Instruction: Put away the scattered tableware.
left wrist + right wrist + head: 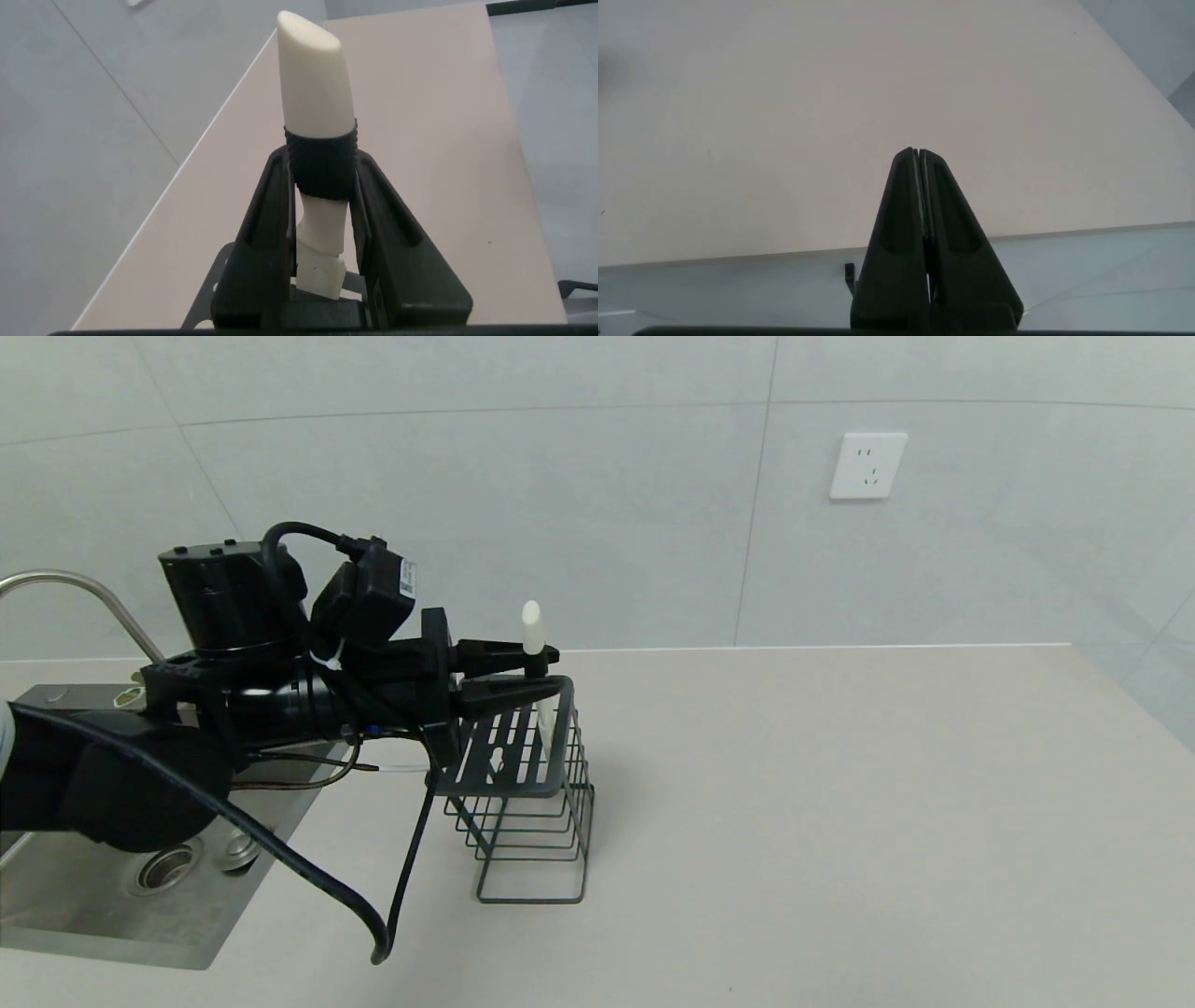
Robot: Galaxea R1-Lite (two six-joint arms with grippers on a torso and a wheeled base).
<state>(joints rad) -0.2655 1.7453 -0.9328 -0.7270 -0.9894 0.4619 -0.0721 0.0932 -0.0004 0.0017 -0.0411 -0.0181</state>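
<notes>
Left gripper (546, 672) is clamped on a cream utensil handle (531, 625), upright, its lower end inside the black wire rack (532, 840) beside the sink (93, 896). Right gripper (920, 163) is pinched closed, empty, over the counter (878, 93).

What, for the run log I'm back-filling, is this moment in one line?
left gripper: shut on white utensil | upright at wire rack | right gripper: shut, empty

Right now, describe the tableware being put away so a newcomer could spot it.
Beside the sink on the beige counter stands a dark wire rack. Above it, a cream-white utensil stands upright in the jaws of the left gripper, the one pale thing among black parts.
</notes>
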